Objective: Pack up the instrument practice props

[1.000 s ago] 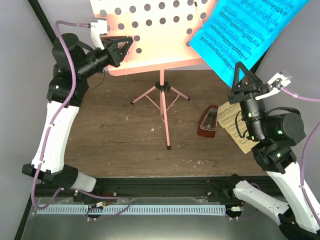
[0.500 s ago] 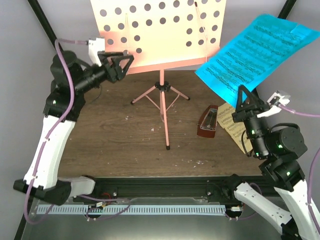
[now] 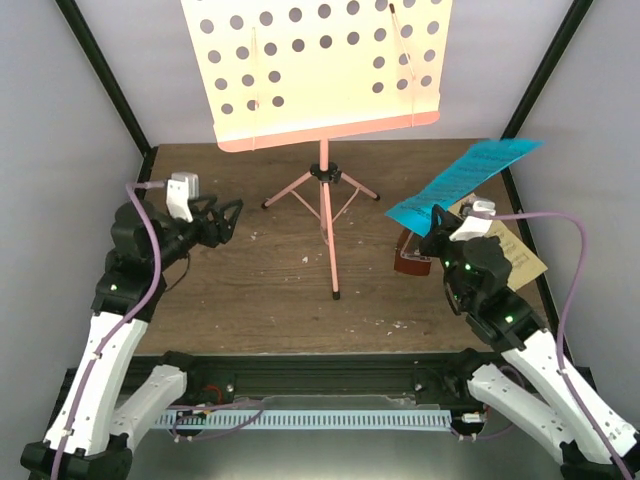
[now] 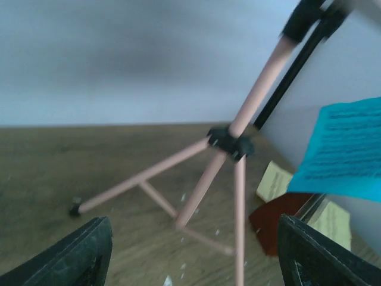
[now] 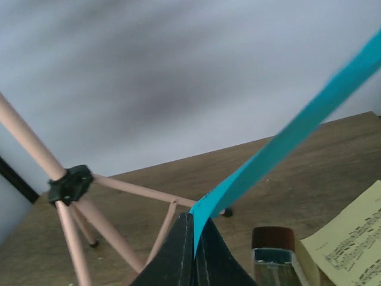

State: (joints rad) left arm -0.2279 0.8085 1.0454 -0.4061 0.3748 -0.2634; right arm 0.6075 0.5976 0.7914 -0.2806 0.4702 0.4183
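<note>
Right claw pinched the blue page, left claw gaped empty; best laid flat, clear of the metronome.

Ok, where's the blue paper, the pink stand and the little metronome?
blue paper (image 3: pixel 462 180), top view, middle of sheet
pink stand (image 3: pixel 330 105), top view, its holey desk
metronome (image 3: pixel 407 262), top view, reddish side

Dark wood table, white specks: pink tripod stand mid-back; metronome R of stand; yellow page further R.
</note>
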